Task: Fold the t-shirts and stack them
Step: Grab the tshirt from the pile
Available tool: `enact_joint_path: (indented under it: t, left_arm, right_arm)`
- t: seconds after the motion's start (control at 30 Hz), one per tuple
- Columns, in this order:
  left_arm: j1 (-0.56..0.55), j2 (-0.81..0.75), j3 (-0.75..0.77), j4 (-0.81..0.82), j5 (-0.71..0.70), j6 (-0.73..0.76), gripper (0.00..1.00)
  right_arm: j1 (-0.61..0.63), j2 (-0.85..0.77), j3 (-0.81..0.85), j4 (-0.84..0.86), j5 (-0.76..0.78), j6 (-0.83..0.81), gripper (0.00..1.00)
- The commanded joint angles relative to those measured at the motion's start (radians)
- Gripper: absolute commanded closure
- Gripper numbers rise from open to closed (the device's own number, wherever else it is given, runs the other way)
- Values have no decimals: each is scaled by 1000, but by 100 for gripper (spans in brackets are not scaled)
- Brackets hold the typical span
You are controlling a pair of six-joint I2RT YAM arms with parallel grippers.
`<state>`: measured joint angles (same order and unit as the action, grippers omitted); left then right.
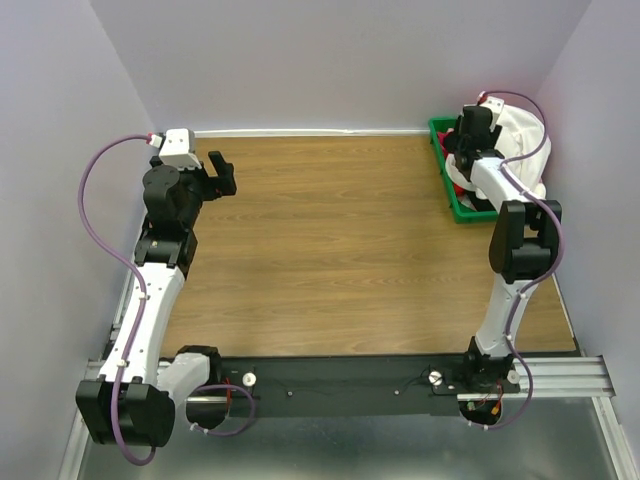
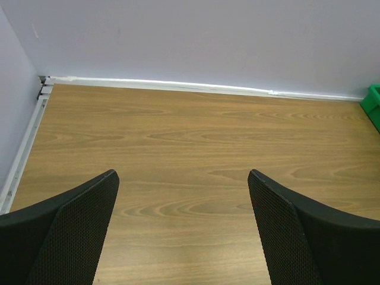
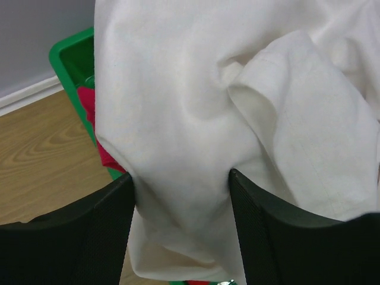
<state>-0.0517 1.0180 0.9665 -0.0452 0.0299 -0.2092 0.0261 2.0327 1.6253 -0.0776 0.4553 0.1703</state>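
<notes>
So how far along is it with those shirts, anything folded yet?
Nothing looks done: no folded shirt shows on the table. In hand: the right gripper straddles a fold of the white t-shirt at the green bin; whether it grips is unclear. A red t-shirt lies in the bin. The left gripper hangs open over bare wood. All folding and stacking is left.
</notes>
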Motion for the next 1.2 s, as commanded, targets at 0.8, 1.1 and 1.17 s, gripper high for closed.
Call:
enact_joint_path:
  t: [0.8, 1.1, 1.17]
  left_arm:
    - [9, -1, -15, 13, 68, 21, 3]
    - [10, -13, -17, 15, 77, 25, 3]
    - [10, -19, -18, 15, 79, 28, 3]
  right_arm:
    - [1, -575, 67, -47, -326, -40, 100]
    - [147, -585, 324, -47, -750, 41, 99]
    - [225, -566, 381, -47, -788, 40, 100]
